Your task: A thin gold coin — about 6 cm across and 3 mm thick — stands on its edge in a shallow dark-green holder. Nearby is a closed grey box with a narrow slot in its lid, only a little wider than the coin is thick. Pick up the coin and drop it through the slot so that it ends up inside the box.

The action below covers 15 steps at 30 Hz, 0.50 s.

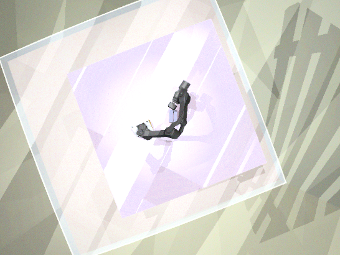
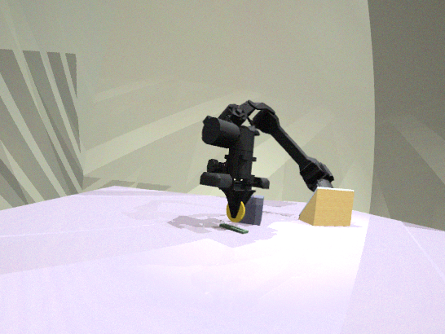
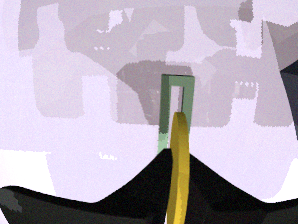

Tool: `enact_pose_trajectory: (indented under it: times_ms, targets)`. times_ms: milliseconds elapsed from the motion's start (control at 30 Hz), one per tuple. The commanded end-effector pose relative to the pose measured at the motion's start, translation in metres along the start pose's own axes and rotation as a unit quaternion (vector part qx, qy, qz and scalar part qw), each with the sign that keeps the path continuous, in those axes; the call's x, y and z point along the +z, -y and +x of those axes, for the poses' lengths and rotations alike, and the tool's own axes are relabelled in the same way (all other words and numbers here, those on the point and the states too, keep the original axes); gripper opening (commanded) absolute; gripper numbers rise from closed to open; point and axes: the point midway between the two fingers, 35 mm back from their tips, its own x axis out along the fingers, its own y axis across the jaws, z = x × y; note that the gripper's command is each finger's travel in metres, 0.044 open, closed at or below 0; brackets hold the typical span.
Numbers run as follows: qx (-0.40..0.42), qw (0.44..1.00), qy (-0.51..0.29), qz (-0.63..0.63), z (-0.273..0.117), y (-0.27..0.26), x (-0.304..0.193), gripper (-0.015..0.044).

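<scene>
The gold coin [image 2: 242, 209] [image 3: 179, 135] is upright on its edge between the fingers. My gripper [image 2: 234, 214] [image 3: 173, 156] is shut on it and points down. The coin is a little above the dark-green holder [image 2: 234, 228] [image 3: 178, 78], with a small gap under it in the exterior view. The holder lies flat, and its narrow opening shows light in the wrist view. The grey box [image 1: 170, 116] [image 2: 257, 210] stands close behind the coin in the exterior view; its dark edge [image 3: 292, 95] shows at the right of the wrist view. Its slot is a thin line in the top view.
A wooden wedge-shaped block [image 2: 333, 207] stands by the arm's base. The arm [image 1: 184, 109] [image 2: 285, 144] curves from the base around one side of the box. Broad shadows and bright streaks cross the pale table [image 1: 202, 155] [image 2: 183, 285].
</scene>
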Motion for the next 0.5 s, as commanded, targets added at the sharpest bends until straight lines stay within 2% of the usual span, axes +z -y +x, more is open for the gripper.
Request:
enact_pose_trajectory:
  times_ms: [0, 467]
  targets:
    - [0.003, 1.000, -0.002, 0.003, -0.011, -0.002, 0.001, 0.0000]
    - [0.004, 1.000, -0.002, 0.003, -0.047, -0.002, 0.000, 0.0000]
